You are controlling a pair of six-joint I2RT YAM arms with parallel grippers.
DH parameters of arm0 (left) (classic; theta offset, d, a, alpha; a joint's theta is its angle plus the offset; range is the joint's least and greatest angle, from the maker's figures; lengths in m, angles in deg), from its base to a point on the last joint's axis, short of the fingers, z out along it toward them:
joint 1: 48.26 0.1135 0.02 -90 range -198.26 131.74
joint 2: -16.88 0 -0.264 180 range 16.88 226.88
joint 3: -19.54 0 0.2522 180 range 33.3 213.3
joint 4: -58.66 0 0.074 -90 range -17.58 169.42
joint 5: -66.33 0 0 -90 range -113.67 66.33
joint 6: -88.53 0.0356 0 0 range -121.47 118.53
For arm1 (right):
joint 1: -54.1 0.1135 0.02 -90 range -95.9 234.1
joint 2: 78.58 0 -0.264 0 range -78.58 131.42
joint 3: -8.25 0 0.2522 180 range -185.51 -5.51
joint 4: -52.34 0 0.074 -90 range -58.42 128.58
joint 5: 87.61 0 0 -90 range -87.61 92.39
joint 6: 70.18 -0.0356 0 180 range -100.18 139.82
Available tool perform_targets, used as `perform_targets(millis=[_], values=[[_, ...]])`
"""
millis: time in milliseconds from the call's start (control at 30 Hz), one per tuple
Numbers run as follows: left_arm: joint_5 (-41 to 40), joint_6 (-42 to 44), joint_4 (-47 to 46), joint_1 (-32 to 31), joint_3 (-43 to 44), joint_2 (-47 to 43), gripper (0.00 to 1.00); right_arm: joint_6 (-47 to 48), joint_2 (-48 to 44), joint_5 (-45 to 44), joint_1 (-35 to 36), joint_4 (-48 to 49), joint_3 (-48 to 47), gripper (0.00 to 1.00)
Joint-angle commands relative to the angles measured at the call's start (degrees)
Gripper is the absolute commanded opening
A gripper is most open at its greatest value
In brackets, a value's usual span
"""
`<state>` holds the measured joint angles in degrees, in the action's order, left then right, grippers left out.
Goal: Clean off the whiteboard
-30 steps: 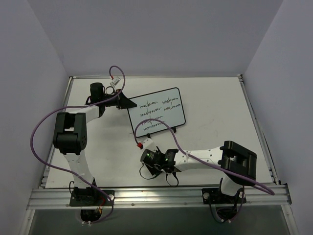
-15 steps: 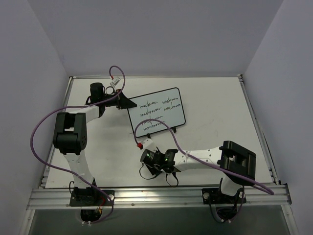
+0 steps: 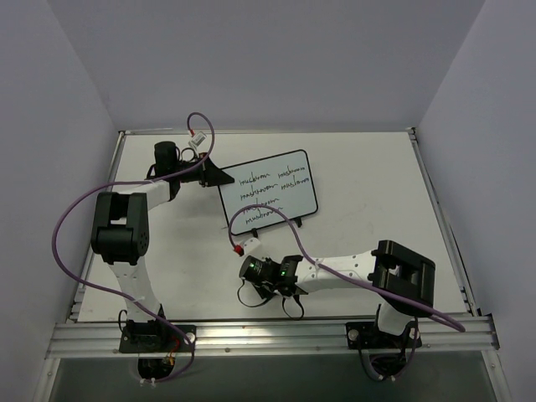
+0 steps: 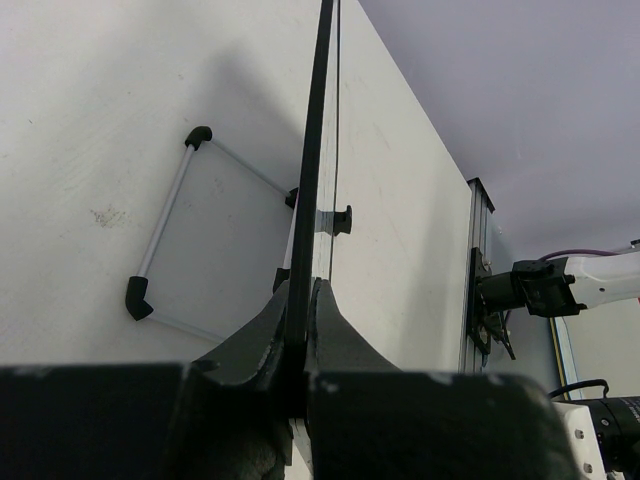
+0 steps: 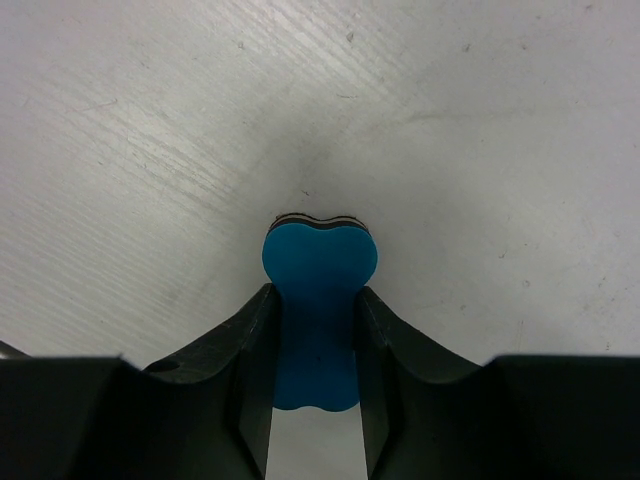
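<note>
The whiteboard (image 3: 272, 191) stands tilted at the middle of the table, with lines of black handwriting on it. My left gripper (image 3: 219, 177) is shut on its left edge; the left wrist view shows the thin black frame (image 4: 318, 150) pinched between the jaws of that gripper (image 4: 303, 285). A blue bone-shaped eraser (image 5: 318, 265) lies flat on the table, and my right gripper (image 5: 315, 292) is shut on its narrow waist. Seen from above, the right gripper (image 3: 249, 291) is low near the front, clear of the board, and hides the eraser.
The board's wire stand with black feet (image 4: 165, 230) rests on the table behind it. Purple cables (image 3: 75, 213) loop around both arms. An aluminium rail (image 3: 268, 335) runs along the near edge, and walls enclose the table on three sides.
The right gripper's jaws have closed in on the eraser, and the right arm has dropped slightly. The left arm and the board have not moved.
</note>
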<state>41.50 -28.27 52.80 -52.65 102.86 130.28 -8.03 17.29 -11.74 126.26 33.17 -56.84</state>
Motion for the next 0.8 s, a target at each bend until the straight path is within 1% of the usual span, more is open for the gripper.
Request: perform_targets(millis=[0,67,167,233,300,367,400,433,533,600,700,767], values=[[-12.0,9.5,2.7,2.4,-0.5,3.1,0.02,-0.3,-3.9,-3.0,0.5,-2.4,-2.2,0.14],[-12.1,9.5,2.6,2.4,-0.6,3.0,0.02,-0.3,-6.5,-5.6,0.0,-3.7,-2.8,0.13],[-12.3,9.7,2.6,2.4,-0.6,2.9,0.02,1.0,-10.3,-8.7,-2.5,-4.8,-3.4,0.02],[-12.3,9.7,2.8,2.4,-0.4,3.0,0.02,1.9,-12.4,-11.1,-4.7,-4.4,-4.2,0.01],[-12.3,9.7,2.9,2.4,-0.3,3.1,0.02,3.9,-15.4,-12.3,-9.2,-2.9,-4.7,0.02],[-12.5,9.8,2.7,2.3,-0.7,2.7,0.02,5.8,-17.9,-12.5,-12.6,0.7,-5.3,0.02],[-12.8,9.8,2.6,2.3,-0.8,2.6,0.02,8.1,-18.4,-12.2,-15.7,3.6,-6.1,0.03],[-13.0,9.9,2.6,2.1,-1.0,2.4,0.02,8.7,-18.4,-12.3,-17.0,4.7,-6.8,0.03],[-13.3,10.3,2.6,2.0,-1.2,2.2,0.02,12.3,-16.3,-12.7,-20.8,11.7,-9.4,0.03],[-13.6,10.3,2.6,2.0,-1.4,2.1,0.02,13.3,-12.9,-12.4,-23.0,16.9,-10.9,0.03],[-13.9,10.3,2.2,1.9,-1.8,1.7,0.02,15.3,-7.1,-10.5,-24.4,22.7,-14.5,0.01],[-13.8,10.3,2.0,1.9,-1.8,1.8,0.02,15.8,-2.4,-9.9,-25.1,25.0,-17.5,0.0]])
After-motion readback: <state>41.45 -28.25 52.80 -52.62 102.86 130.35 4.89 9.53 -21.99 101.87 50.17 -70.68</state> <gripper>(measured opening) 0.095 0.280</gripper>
